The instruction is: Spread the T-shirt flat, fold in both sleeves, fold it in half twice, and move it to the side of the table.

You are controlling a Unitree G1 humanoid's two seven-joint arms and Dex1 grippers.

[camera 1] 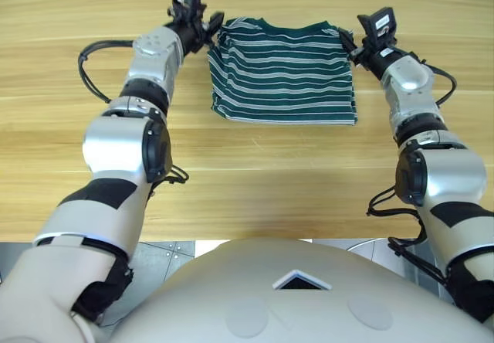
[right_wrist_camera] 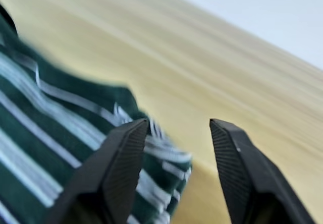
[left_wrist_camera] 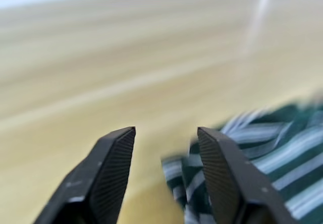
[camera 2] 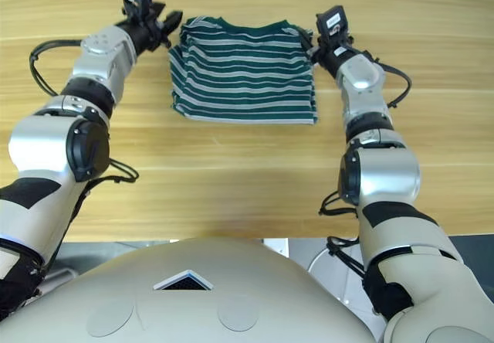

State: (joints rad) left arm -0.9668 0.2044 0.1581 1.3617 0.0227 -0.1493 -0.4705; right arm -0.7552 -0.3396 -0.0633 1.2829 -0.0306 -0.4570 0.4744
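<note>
t-shirt (camera 1: 283, 71) lies at the far middle of the table (camera 1: 255, 181), a compact striped rectangle several layers deep, its left edge a little uneven. left gripper (left_wrist_camera: 166, 130) sits at the far-left corner of the cloth, fingers spread, nothing between them; the corner shows just beside one finger. right gripper (right_wrist_camera: 179, 123) mirrors it at the far-right corner, likewise parted and empty, one finger over the cloth's edge.

i judge the folding only part done, with the second fold in half and the move to the side not yet made.

handling: soft knit, light and limp. no stiffness, so the layers will slide over each other and the stack will sag if lifted by a single point. i'd take it at both far corners together, pinching through all layers, low against the wood, then drag or lift evenly. risk: catching only the top layer and peeling the fold open.
</note>
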